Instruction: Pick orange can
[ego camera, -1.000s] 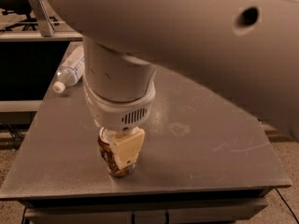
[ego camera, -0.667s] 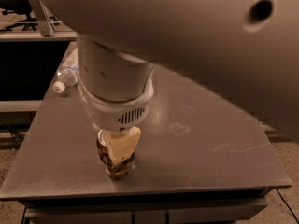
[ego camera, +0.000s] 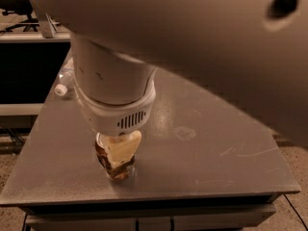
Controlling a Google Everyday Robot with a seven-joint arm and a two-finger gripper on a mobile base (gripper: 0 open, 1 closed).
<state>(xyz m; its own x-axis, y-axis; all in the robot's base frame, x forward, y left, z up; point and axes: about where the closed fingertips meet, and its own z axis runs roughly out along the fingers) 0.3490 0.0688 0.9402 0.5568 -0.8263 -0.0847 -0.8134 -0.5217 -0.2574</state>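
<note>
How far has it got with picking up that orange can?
Done: the gripper is down at the orange can, covering its top. In hand: taking hold, though a firm grip cannot be confirmed. Left: the lift, since the can stands on the table.

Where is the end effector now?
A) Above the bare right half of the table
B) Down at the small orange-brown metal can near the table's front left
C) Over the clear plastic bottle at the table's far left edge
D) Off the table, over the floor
B: the end effector sits down at the small orange-brown metal can near the front left of the grey metal table, apart from the clear plastic bottle with a white cap.
</note>
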